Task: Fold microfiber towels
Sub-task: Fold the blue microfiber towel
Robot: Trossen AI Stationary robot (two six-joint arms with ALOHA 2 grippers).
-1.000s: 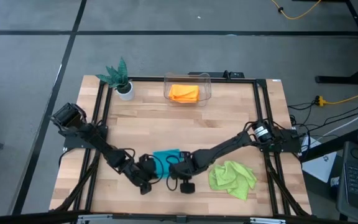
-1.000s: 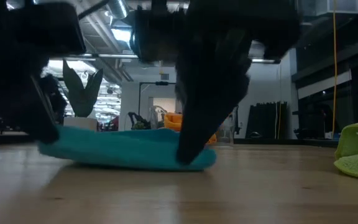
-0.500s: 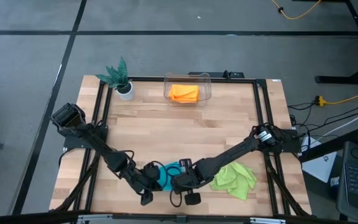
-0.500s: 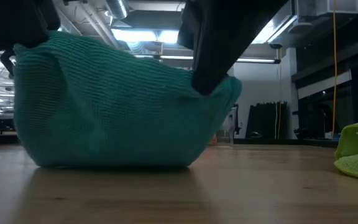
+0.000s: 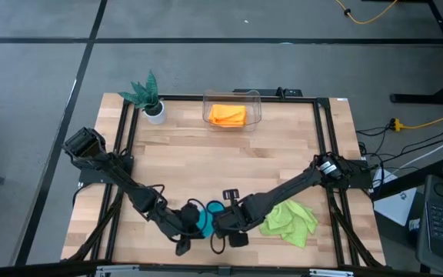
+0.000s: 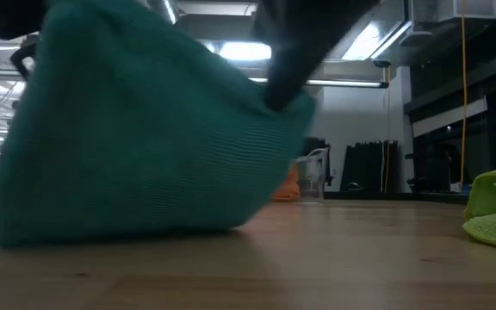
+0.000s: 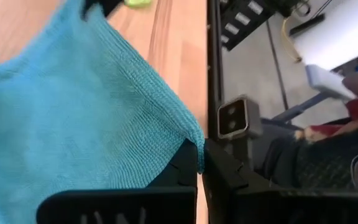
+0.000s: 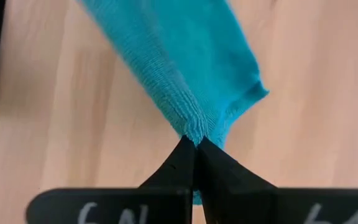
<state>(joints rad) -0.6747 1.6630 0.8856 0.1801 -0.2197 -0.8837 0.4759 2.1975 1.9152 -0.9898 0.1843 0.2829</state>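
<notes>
Near table's front edge, teal towel (image 5: 207, 218) lifted, draped, both pincers clamped on corners

Left gripper (image 7: 199, 163) has its 2 dark fingers (image 7: 180, 169) pressed together, pinching the corner edge of the teal-blue towel (image 7: 73, 118), which spreads away from the tips and covers a small part of the wooden table (image 7: 179, 56). A small lime green patch (image 7: 137, 3) shows at the frame edge past the towel, next to a dark blurred shape. Beyond the table's black frame rail (image 7: 214, 68) there is grey floor, a small grey box (image 7: 234, 118) with 2 dark holes on the rail, and blurred dark gear and cables.
</notes>
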